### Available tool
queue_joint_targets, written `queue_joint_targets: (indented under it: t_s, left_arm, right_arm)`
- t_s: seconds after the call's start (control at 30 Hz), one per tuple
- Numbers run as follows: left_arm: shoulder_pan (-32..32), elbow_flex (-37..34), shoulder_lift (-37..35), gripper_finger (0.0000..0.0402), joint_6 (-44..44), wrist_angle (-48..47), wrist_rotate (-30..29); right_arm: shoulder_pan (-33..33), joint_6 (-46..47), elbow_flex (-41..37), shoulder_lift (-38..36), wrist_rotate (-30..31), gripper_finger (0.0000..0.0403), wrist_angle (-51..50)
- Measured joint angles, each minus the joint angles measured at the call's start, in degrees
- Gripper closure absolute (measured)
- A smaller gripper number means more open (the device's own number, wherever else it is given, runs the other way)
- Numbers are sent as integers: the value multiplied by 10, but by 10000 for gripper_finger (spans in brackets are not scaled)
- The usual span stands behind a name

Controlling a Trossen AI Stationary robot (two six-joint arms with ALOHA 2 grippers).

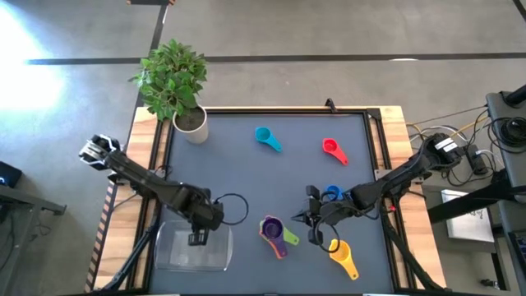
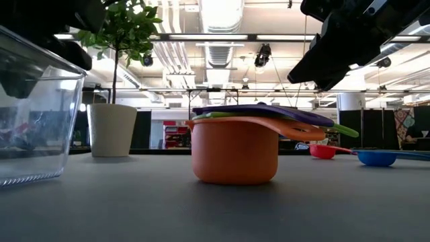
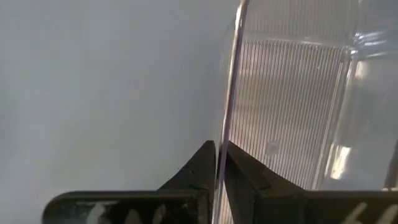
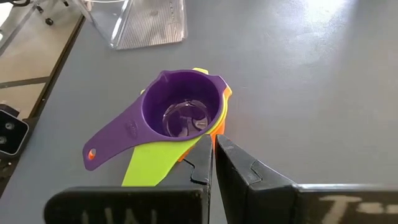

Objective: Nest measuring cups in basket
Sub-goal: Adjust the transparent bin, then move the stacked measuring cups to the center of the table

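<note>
The clear basket point(image 1: 193, 249) stands near the table's near left corner, and my left gripper point(image 1: 197, 236) is shut on it. Purple, green and orange cups form one nested stack point(image 1: 276, 233) at the near middle, purple on top point(image 4: 185, 112), orange at the bottom point(image 2: 235, 151). My right gripper point(image 4: 214, 144) is shut and empty; it hangs just right of the stack and above it point(image 2: 336, 50). The yellow cup point(image 1: 341, 255) lies near the right gripper, the dark blue cup point(image 1: 332, 193) just beyond it. The red cup point(image 1: 333, 150) and light blue cup point(image 1: 267, 138) lie farther back. My left gripper pinches the basket's far wall at its rim point(image 3: 227, 106), with one finger point(image 3: 245, 171) inside the basket and the other finger point(image 3: 196, 171) outside. The fingers come from above, pointing down.
A white plant pot point(image 1: 191, 125) with a leafy plant stands at the far left corner. Wooden rails point(image 1: 386, 164) border the grey mat on both sides. Bare mat lies between the basket and the stack point(image 1: 246, 247) and across the table's middle.
</note>
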Motion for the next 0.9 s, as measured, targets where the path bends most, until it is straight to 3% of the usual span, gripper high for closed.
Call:
queue_joint_targets:
  t_s: [0.4,0.7,0.9]
  left_arm:
    - [16,15,-29,283,-20,-28,-25]
    - [31,148,-2,243,63,-49,-133]
    - [31,223,89,242,131,3,-140]
  right_arm:
    - [0,-1,0,0,-1,394,-2]
    - [0,-7,0,-22,0,394,-28]
    - [0,-11,-1,-69,20,394,-58]
